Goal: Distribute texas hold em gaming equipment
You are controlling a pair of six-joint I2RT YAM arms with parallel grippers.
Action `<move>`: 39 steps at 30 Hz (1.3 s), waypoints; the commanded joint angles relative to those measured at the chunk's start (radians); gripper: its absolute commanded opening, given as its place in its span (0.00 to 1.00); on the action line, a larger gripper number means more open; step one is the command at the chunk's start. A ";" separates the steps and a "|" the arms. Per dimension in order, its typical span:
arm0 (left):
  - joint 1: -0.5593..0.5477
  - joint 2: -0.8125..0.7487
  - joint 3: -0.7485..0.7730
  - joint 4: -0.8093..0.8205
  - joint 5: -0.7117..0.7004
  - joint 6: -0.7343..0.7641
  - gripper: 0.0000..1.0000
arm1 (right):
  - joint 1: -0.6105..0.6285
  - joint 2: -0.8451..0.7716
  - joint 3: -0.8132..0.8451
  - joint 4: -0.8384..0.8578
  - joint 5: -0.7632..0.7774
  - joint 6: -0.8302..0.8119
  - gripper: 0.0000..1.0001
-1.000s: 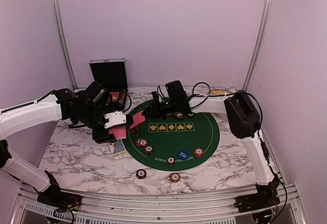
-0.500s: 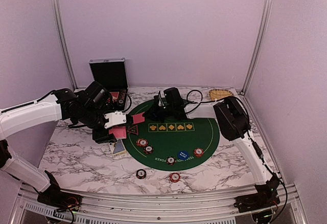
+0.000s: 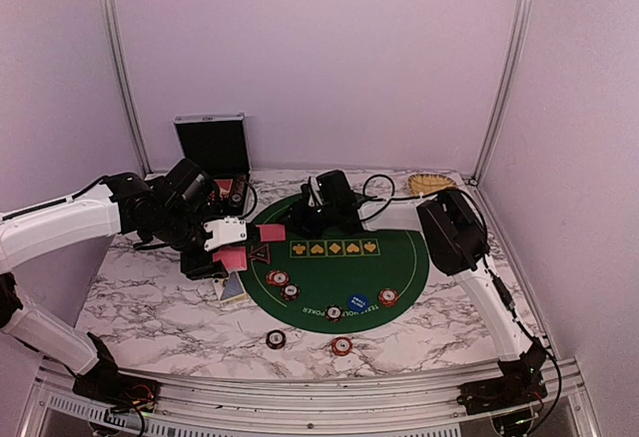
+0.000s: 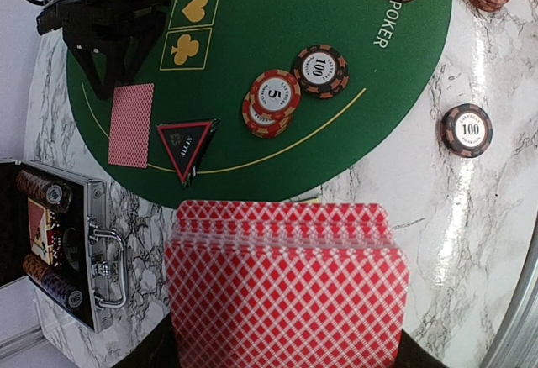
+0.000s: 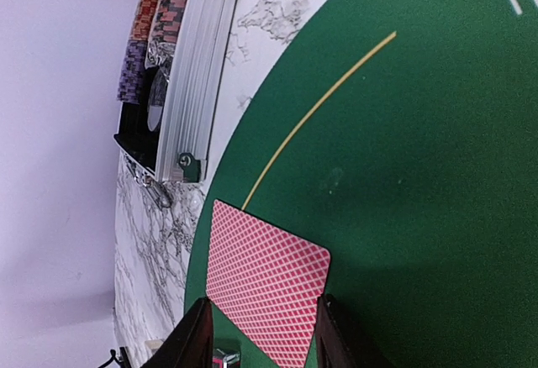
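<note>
Card (image 5: 267, 288), red-backed, lies flat and face down on the green felt mat (image 5: 403, 175), framed between the spread fingers of the right claw (image 5: 264, 302), which we see released. Just beside the card, slightly further from that claw's tips, sits the dark triangular marker (image 4: 185, 145). The left claw (image 3: 226, 245) is clenched on the deck (image 4: 286, 288); ahead of it lie stacked chips (image 4: 273, 99).

A mat (image 3: 399, 257) lies on the table (image 3: 150, 307). On its left edge sits a card (image 3: 271, 231), the marker (image 3: 258, 253) just in front, chips (image 3: 279, 278) nearer still. Before the mat lie two chips (image 3: 276, 338). Behind left stands the case (image 3: 212, 145), behind right the basket (image 3: 429, 183). A deck (image 4: 286, 292) hangs left of the mat.
</note>
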State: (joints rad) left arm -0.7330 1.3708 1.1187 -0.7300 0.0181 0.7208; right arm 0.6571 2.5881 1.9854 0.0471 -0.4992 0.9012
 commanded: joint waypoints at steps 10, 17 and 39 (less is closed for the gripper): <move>-0.001 -0.039 -0.003 0.006 0.014 -0.003 0.00 | 0.056 -0.117 -0.031 -0.141 -0.005 -0.109 0.45; -0.001 -0.032 0.004 0.007 0.008 -0.011 0.00 | 0.049 -0.304 -0.163 -0.125 0.024 -0.132 0.61; -0.002 -0.031 0.015 0.008 0.014 -0.019 0.00 | 0.181 -0.629 -0.622 0.151 -0.134 0.006 0.94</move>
State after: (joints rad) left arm -0.7334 1.3663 1.1187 -0.7300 0.0177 0.7139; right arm 0.8059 1.9987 1.3766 0.0822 -0.5865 0.8452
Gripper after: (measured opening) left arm 0.649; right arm 0.939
